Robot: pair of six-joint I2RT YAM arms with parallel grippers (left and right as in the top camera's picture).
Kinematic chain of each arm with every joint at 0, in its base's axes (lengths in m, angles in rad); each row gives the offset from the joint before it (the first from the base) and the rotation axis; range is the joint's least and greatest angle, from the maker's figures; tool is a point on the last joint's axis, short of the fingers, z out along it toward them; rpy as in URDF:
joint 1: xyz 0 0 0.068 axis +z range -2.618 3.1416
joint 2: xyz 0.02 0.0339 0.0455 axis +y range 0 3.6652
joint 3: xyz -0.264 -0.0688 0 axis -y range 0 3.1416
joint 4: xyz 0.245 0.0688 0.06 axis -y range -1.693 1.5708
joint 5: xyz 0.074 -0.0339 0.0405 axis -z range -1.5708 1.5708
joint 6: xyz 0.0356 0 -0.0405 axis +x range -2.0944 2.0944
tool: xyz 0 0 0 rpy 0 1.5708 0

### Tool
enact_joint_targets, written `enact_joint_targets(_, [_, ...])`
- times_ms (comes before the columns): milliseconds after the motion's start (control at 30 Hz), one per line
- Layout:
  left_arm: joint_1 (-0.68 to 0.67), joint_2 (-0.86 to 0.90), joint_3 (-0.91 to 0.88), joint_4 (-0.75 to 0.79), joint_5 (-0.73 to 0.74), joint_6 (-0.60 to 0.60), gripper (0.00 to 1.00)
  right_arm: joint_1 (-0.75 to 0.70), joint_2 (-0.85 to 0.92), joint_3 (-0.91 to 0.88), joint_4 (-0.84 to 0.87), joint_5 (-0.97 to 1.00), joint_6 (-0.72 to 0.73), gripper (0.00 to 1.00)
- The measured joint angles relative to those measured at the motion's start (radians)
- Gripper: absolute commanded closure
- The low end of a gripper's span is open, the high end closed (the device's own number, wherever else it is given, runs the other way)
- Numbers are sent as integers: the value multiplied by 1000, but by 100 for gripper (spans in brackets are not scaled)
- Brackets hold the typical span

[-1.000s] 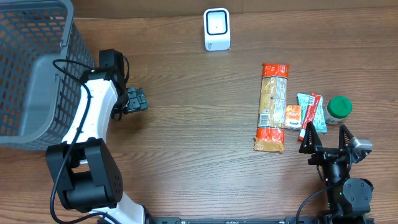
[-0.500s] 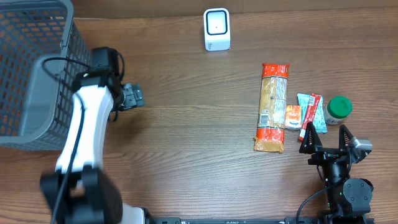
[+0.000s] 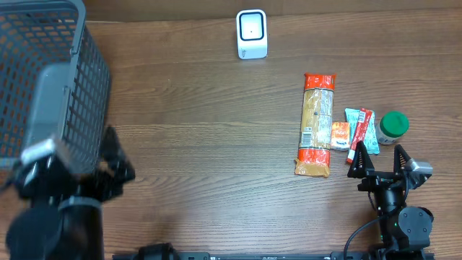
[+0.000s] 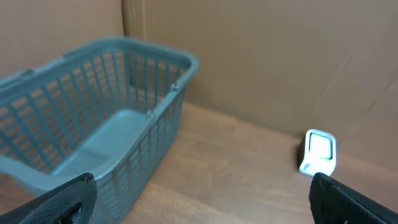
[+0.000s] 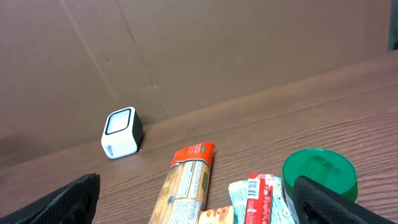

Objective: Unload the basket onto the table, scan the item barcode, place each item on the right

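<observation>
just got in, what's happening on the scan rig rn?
Nothing is held yet. Both grippers are open and empty. The left gripper is beside the grey basket. The right gripper hovers just short of the groceries: a pasta pack, small snack packets and a green-lidded jar. The white scanner stands at the far edge; no item has been brought to it.

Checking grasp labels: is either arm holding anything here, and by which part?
Nothing is held. The left gripper has its fingers wide apart facing the basket and scanner; the right gripper is open, empty, short of the pasta packet.
</observation>
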Motion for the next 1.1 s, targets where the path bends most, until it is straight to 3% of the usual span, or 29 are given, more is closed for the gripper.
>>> enact_joint_targets(300, [0,-220,-99,-15,-3,0,0,0,0,0,0,0,0,0])
enact_joint_targets(433, [0,-375,-249,0,5,-5,0,-1,0,0,-1,0,0,0])
enact_joint_targets(567, [0,-523,-424,119,13,-50,0,-1,0,0,0,0,0,0])
enact_joint_targets(800, [0,-621,-676,553,96,-93,0,-1,0,0,0,0,0,0])
enact_joint_targets(967, [0,-623,-913,1135,166,-106,0,-1,0,0,0,0,0,0])
enact_joint_targets(1100, [0,-623,-1094,1394,197,-109,0,-1,0,0,0,0,0,0])
